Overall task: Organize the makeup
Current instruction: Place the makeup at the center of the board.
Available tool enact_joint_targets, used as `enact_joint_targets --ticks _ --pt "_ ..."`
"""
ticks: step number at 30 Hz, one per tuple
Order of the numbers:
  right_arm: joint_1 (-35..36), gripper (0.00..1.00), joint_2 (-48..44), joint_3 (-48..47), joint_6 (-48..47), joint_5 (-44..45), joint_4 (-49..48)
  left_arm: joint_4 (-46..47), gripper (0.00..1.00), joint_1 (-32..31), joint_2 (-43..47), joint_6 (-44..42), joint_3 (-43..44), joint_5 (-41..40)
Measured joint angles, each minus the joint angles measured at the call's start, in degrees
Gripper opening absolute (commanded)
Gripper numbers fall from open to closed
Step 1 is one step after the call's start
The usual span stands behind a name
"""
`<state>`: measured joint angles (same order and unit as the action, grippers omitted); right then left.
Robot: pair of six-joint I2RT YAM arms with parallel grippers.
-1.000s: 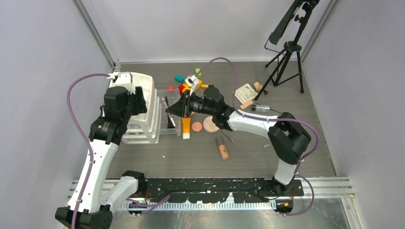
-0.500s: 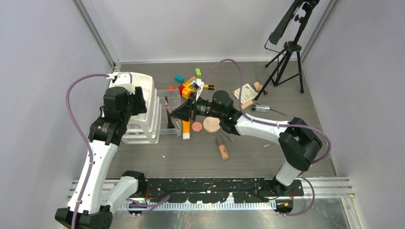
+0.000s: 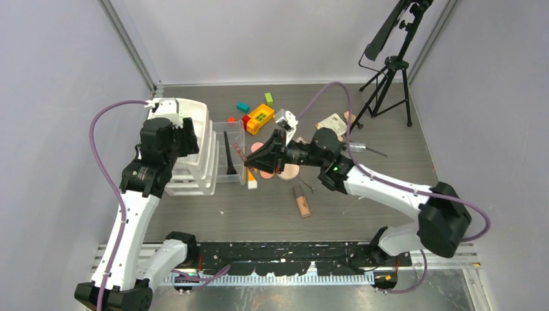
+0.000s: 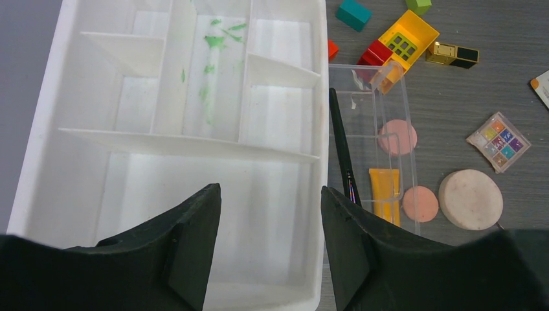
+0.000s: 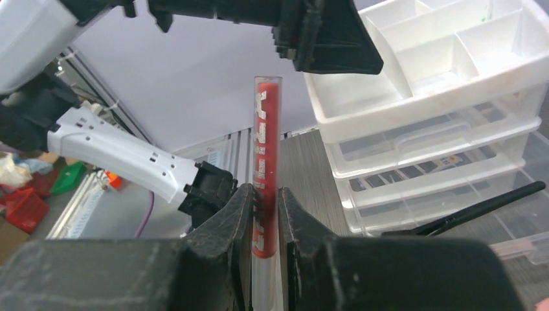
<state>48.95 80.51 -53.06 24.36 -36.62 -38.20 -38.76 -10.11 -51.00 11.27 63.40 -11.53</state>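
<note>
The right claw (image 5: 264, 194), clenched on the slim red pencil (image 5: 266, 142), has swung toward four o'clock from the clear plastic tray (image 3: 234, 128), pencil unplaced. The left claw (image 4: 270, 214) hangs released.

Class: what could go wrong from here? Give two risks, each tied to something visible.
The right hand pinches the red pencil low down; its long free end could pivot or slip. The left hand hangs open above the white organizer; a drop-off there risks a collision.
</note>
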Motion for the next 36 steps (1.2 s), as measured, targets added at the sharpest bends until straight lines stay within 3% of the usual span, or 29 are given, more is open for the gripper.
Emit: enact_joint_targets --ticks 8,16,36 --pt "0.07 0.07 -12.74 0.96 -12.63 1.99 16.90 0.00 0.60 0.00 0.00 0.00 0.00 0.00" --pt "0.72 0.07 -17.68 0.87 -21.81 7.43 30.49 0.00 0.60 0.00 -0.02 0.00 0.00 0.02" --pt "1.11 0.06 -18.12 0.76 -25.11 15.89 37.48 0.00 0.60 0.00 -0.24 0.00 0.00 0.04"
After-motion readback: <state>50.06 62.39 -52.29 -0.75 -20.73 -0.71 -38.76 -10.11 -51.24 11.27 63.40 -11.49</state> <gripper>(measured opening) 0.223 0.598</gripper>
